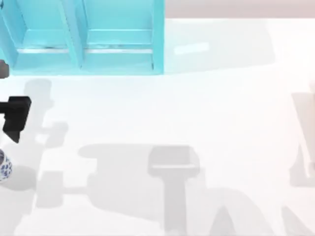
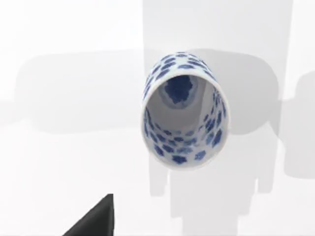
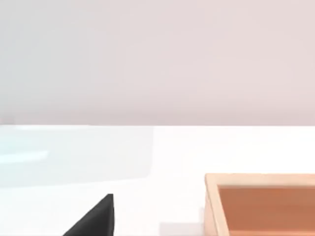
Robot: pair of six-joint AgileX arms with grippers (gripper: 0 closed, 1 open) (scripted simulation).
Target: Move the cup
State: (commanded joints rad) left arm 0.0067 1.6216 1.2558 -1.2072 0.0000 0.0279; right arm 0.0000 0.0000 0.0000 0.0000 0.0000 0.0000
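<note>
A plain white surface (image 1: 197, 108) carries every object and is crossed by soft grey shadows of the two arms. Nearest the front edge, at the far left of the top view, the cup (image 1: 4, 167) stands upright on the surface, white with blue speckles, cut by the frame edge. The left wrist view looks down into the cup (image 2: 183, 110), showing its open mouth and patterned floor; nothing touches it, so it is judged not yet grasped. Just behind it in the top view, the left gripper (image 1: 17, 118) hangs near but apart from the cup, probably staged for a descent onto it. Whether its fingers are apart or together cannot be told; only one dark finger tip (image 2: 96, 219) enters the left wrist view. Farther back, a turquoise cabinet (image 1: 88, 37) occupies the rear left. The right wrist view shows a dark finger (image 3: 96, 219) and a wooden tray (image 3: 261, 204) beyond it; this arm appears parked.
</note>
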